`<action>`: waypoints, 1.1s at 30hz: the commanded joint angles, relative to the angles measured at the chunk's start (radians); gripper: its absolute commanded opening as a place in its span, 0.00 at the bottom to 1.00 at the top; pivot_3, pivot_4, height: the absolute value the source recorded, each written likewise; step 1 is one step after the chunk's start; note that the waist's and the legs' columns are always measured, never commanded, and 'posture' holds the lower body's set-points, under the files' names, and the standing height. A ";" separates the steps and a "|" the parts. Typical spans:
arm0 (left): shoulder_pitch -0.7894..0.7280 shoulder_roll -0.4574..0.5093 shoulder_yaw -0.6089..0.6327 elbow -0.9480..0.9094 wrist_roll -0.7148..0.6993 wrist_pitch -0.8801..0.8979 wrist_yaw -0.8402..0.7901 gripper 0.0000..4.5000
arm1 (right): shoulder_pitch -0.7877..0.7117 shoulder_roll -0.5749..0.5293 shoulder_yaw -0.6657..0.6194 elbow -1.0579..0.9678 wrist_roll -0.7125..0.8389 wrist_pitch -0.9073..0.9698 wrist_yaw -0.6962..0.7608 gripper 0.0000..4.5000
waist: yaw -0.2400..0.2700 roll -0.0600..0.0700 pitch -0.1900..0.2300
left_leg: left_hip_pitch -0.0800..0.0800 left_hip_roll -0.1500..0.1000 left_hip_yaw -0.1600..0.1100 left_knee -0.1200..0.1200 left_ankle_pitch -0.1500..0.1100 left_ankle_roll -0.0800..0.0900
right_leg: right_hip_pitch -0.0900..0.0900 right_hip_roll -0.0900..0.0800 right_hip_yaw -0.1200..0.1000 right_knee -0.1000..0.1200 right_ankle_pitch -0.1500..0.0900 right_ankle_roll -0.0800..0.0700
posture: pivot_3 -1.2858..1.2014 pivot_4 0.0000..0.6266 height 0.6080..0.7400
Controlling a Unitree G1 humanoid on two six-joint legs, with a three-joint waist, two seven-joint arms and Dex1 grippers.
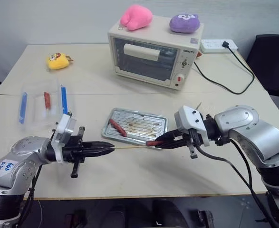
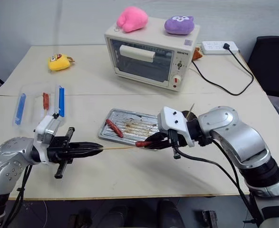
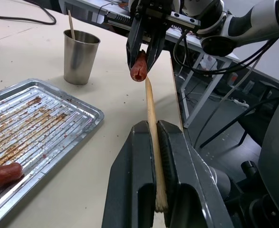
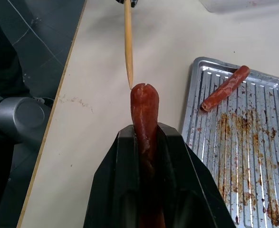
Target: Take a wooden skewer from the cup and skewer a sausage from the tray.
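Table (image 1: pixel 144 171): oven (image 1: pixel 153 54) behind tray (image 1: pixel 135 124); left jaws grip skewer (image 1: pixel 129 147), right jaws sausage (image 1: pixel 153 142).

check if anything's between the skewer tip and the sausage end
Nothing visible. The left gripper holds the skewer and the right gripper holds the sausage. The tip sits just off the sausage's split end, with only bare table beneath.
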 commanded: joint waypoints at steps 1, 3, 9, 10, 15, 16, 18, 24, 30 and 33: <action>-0.015 -0.006 0.001 0.013 0.014 -0.014 0.002 0.00 | -0.001 0.002 -0.021 -0.039 0.025 0.002 -0.006 0.11 | 0.000 0.000 0.000 | 0.000 0.000 0.000 0.000 0.000 0.000 | 0.000 0.000 0.000 0.000 0.000 0.000 | 0.52 0.24 1.00; -0.018 -0.006 0.001 0.020 0.019 -0.015 -0.001 0.00 | 0.001 0.001 -0.021 -0.039 0.028 0.001 -0.008 0.11 | 0.000 0.000 0.000 | 0.000 0.000 0.000 0.000 0.000 0.000 | 0.000 0.000 0.000 0.000 0.000 0.000 | 0.52 0.24 1.00; -0.009 0.005 0.009 0.034 0.028 -0.022 -0.014 0.00 | 0.011 -0.012 -0.037 -0.033 0.035 -0.004 -0.007 0.11 | 0.000 0.000 0.000 | 0.000 0.000 0.000 0.000 0.000 0.000 | 0.000 0.000 0.000 0.000 0.000 0.000 | 0.52 0.24 1.00; -0.006 0.006 0.012 0.039 0.030 -0.023 -0.017 0.00 | 0.015 -0.016 -0.041 -0.030 0.034 -0.005 -0.005 0.11 | 0.000 0.000 0.000 | 0.000 0.000 0.000 0.000 0.000 0.000 | 0.000 0.000 0.000 0.001 0.000 0.000 | 0.52 0.24 1.00; -0.013 -0.001 0.009 0.047 0.037 -0.025 -0.016 0.00 | 0.018 -0.019 -0.046 -0.023 0.036 -0.004 -0.003 0.11 | 0.000 0.000 0.000 | 0.000 0.000 0.000 0.001 0.000 0.000 | 0.000 0.000 0.000 0.001 0.000 0.000 | 0.52 0.24 1.00; -0.015 -0.003 0.005 0.046 0.038 -0.026 -0.016 0.00 | 0.018 -0.017 -0.045 -0.023 0.036 -0.003 -0.005 0.11 | 0.000 0.000 0.000 | 0.000 0.000 0.000 0.001 0.000 0.000 | 0.000 0.000 0.000 0.001 0.000 0.000 | 0.52 0.24 1.00; -0.017 -0.006 0.000 0.045 0.038 -0.027 -0.017 0.00 | 0.016 -0.014 -0.043 -0.022 0.037 -0.003 -0.007 0.11 | 0.000 0.000 0.000 | 0.000 0.000 0.000 0.001 0.000 0.000 | 0.000 0.000 0.000 0.002 0.000 0.000 | 0.52 0.24 1.00; -0.022 -0.018 -0.015 0.033 0.034 -0.023 -0.011 0.00 | 0.005 0.005 -0.030 -0.013 0.034 -0.004 -0.020 0.11 | 0.000 0.000 0.000 | 0.000 0.000 0.000 0.001 0.000 0.000 | 0.000 0.000 0.000 0.002 0.000 0.000 | 0.52 0.24 1.00; -0.039 -0.033 -0.031 0.036 0.037 -0.024 0.000 0.00 | -0.002 0.025 -0.016 -0.015 0.036 -0.003 -0.027 0.11 | 0.001 0.000 0.000 | 0.000 0.000 0.000 0.001 0.000 0.000 | 0.000 0.000 0.000 0.002 0.000 0.000 | 0.52 0.24 1.00; -0.050 -0.044 -0.037 0.040 0.041 -0.027 0.005 0.00 | -0.004 0.034 -0.011 -0.019 0.037 0.000 -0.026 0.11 | 0.001 0.000 0.000 | 0.000 0.000 0.000 0.001 0.000 0.000 | 0.000 0.000 0.000 0.004 0.000 0.000 | 0.52 0.24 1.00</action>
